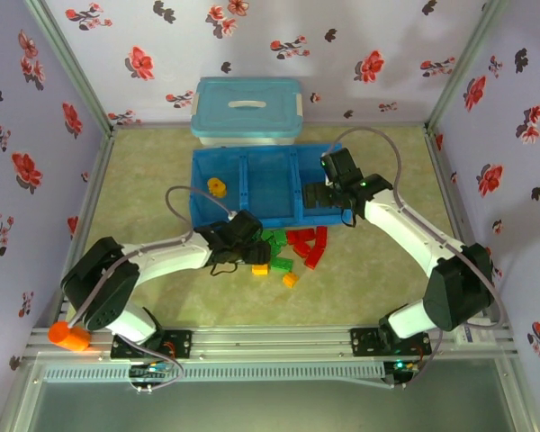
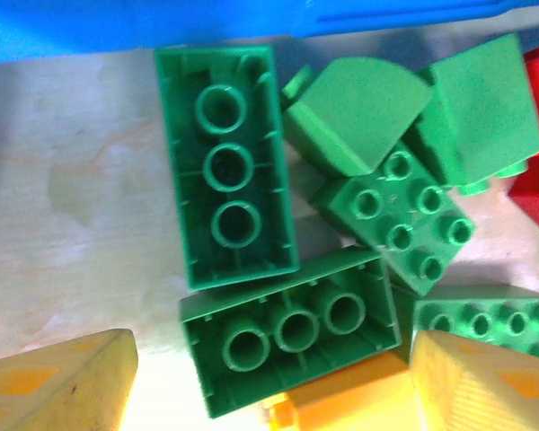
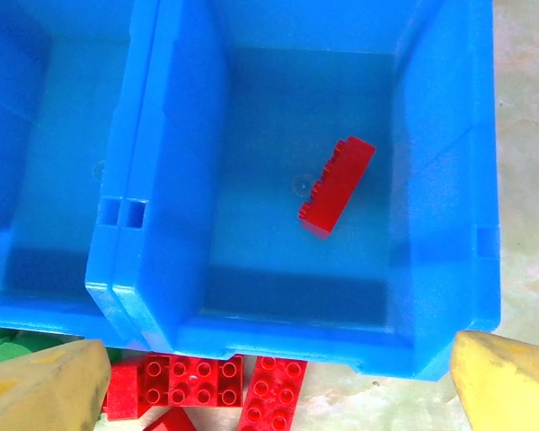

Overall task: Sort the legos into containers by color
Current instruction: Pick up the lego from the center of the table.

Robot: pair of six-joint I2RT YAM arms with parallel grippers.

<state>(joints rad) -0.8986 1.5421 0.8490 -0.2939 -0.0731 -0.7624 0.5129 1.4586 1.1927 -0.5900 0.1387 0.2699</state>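
Note:
The blue tray (image 1: pixel 203 209) lies mid-table with three compartments. A yellow lego (image 1: pixel 217 186) rests in the left compartment and a red lego (image 3: pixel 337 184) in the right compartment (image 3: pixel 436 180). In front of the tray lies a loose pile of green legos (image 1: pixel 275 240), red legos (image 1: pixel 311 243) and yellow ones (image 1: pixel 260 268). My left gripper (image 1: pixel 246 247) hangs open low over the green heap, its fingers (image 2: pixel 58 386) either side of an upside-down green brick (image 2: pixel 292 328) and an orange brick (image 2: pixel 341 404). My right gripper (image 3: pixel 274 386) stands open and empty above the right compartment's near wall, with red bricks (image 3: pixel 189 382) below.
A light blue lidded box (image 1: pixel 247 108) stands behind the tray. An orange cylinder (image 1: pixel 69 336) sits at the left arm's base. Flowered walls close in the table on three sides. Bare table lies to the left and right of the pile.

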